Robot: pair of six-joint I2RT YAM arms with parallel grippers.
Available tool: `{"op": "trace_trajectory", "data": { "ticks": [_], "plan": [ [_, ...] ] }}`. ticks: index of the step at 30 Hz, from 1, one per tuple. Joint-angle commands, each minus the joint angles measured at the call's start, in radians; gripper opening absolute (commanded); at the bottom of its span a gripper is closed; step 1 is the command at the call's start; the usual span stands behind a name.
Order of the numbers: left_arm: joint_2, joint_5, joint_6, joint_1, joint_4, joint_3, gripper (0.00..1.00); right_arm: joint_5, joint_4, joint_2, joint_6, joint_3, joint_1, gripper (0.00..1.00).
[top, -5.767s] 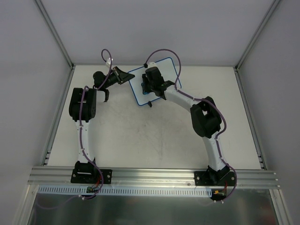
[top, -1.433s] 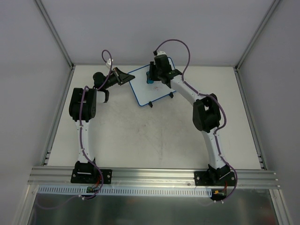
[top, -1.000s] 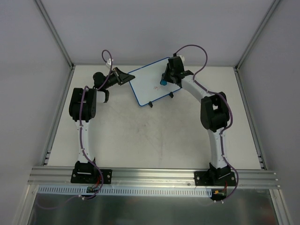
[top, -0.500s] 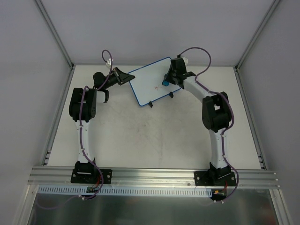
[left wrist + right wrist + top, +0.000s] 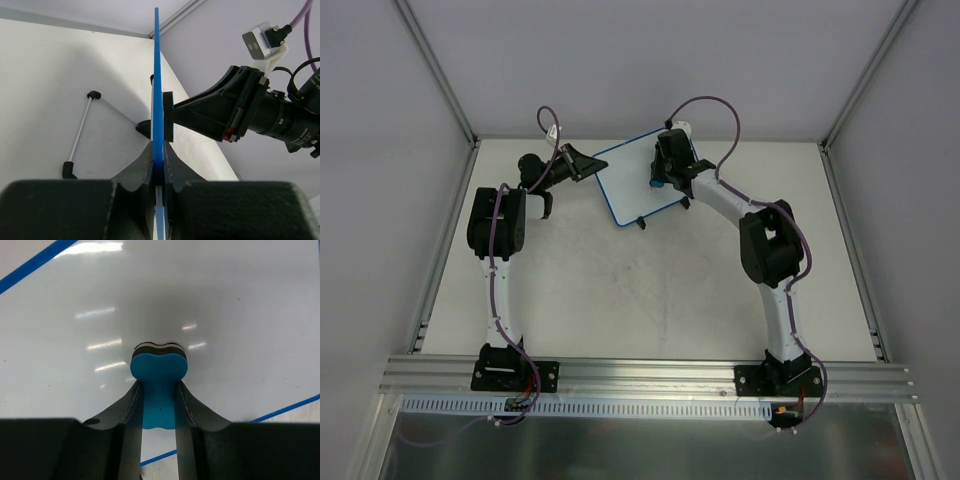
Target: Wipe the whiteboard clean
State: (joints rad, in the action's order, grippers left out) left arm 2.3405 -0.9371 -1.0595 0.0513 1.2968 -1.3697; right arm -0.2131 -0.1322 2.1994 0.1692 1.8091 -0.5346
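1. The right gripper (image 5: pixel 658 180) is sliding back left across the whiteboard (image 5: pixel 623 190), squeezing the blue eraser (image 5: pixel 159 367) tight.
2. The left gripper (image 5: pixel 159 167) is pinching the whiteboard's edge, holding it tilted at the table's (image 5: pixel 620 290) far end.
3. Pushing too hard is risking the whiteboard slipping out of that pinch.

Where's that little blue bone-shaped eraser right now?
The blue bone-shaped eraser is clamped in the right gripper, its tip against the white blue-rimmed whiteboard, near the back of the table in the overhead view.
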Motion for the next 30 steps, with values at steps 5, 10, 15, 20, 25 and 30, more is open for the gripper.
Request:
{"op": "trace_trajectory", "data": {
  "ticks": [5, 10, 15, 20, 25, 30],
  "plan": [
    [-0.044, -0.117, 0.03, 0.024, 0.118, 0.014, 0.0, 0.179, 0.039, 0.04, -0.106, 0.05, -0.068, 0.0],
    [-0.046, -0.118, 0.032, 0.024, 0.118, 0.012, 0.0, 0.28, 0.037, 0.06, -0.134, 0.075, -0.08, 0.0],
    [-0.046, -0.118, 0.032, 0.024, 0.119, 0.015, 0.0, 0.241, 0.011, 0.062, -0.119, 0.075, -0.079, 0.0],
    [-0.047, -0.118, 0.032, 0.024, 0.121, 0.017, 0.0, 0.105, -0.012, 0.051, -0.036, 0.041, -0.061, 0.0],
    [-0.047, -0.118, 0.033, 0.024, 0.121, 0.018, 0.0, 0.043, -0.012, 0.0, 0.074, -0.071, -0.013, 0.0],
    [-0.047, -0.118, 0.026, 0.024, 0.128, 0.02, 0.0, 0.031, -0.006, -0.027, 0.115, -0.129, 0.021, 0.0]
  ]
}}
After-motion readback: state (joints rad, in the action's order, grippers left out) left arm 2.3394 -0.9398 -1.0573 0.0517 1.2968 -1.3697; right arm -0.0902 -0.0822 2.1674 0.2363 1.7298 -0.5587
